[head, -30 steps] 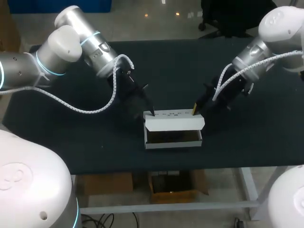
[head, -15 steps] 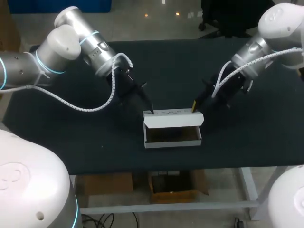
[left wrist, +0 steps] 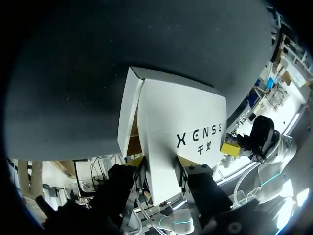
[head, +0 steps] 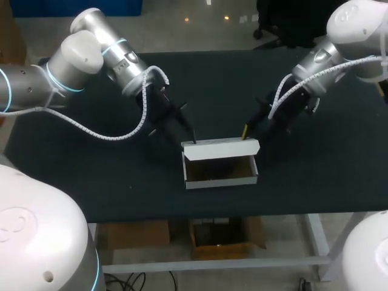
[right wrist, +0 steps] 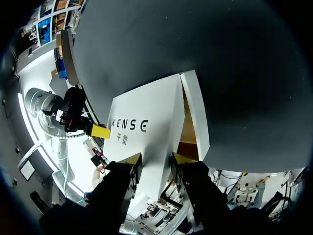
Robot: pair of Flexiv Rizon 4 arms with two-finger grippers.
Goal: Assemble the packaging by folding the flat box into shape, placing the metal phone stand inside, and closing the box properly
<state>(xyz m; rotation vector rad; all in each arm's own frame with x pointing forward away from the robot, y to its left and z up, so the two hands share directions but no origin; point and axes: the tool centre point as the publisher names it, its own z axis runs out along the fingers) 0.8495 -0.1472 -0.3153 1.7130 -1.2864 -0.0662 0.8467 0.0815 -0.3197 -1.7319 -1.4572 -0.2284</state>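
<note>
So the white box sits open on the dark worktop, and its lid stands up off the back wall. Each set of jaws is at one end of it. The left jaws are part open, astride the lid's free edge at one corner. The right jaws do the same at the other corner, with the panel running out ahead of both. The open tray lies just beyond and below that edge.

My take is that this is the lid-closing bit. The trick is moving both arms together along the same arc around the hinge crease, otherwise the card twists or buckles in the middle. I'd go for a light pinch rather than a crushing one, and let go only once the tuck flap is lined up with the front wall. The tray interior is too dark to tell if the phone stand is in there, so that's worth checking first.
</note>
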